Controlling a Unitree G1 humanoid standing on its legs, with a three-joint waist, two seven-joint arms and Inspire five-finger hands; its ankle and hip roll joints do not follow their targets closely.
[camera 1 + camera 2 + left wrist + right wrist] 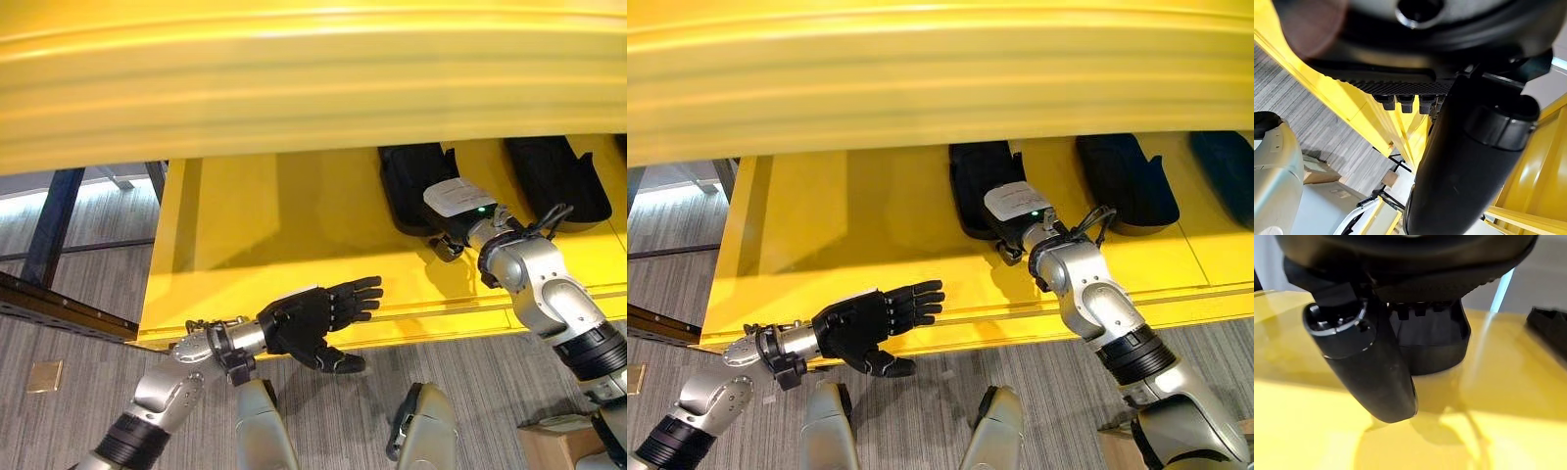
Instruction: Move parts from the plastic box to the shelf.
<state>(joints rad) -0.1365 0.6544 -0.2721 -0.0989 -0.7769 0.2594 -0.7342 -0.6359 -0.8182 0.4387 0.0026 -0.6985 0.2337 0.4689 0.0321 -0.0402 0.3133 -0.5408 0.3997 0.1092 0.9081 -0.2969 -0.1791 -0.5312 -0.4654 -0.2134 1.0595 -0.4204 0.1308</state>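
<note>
The right hand [1019, 220] reaches deep onto the yellow shelf [872, 225] at the near end of a black part [975, 181] lying lengthwise away from it, finger state indiscernible, while the open-fingered left hand [867, 323] hovers at the shelf's front edge.

Shelf [294, 235] spans the middle of the frame, under an upper shelf board [313, 78] across the top. Three parts lie on the shelf, upper right: one part [411, 181] left of the other two [554, 176], well apart. Right hand [1004, 220] sits at the near end of the left part. Left hand [313, 318] hangs at the shelf's front edge, lower centre. Floor [88, 264] lies left and below.
</note>
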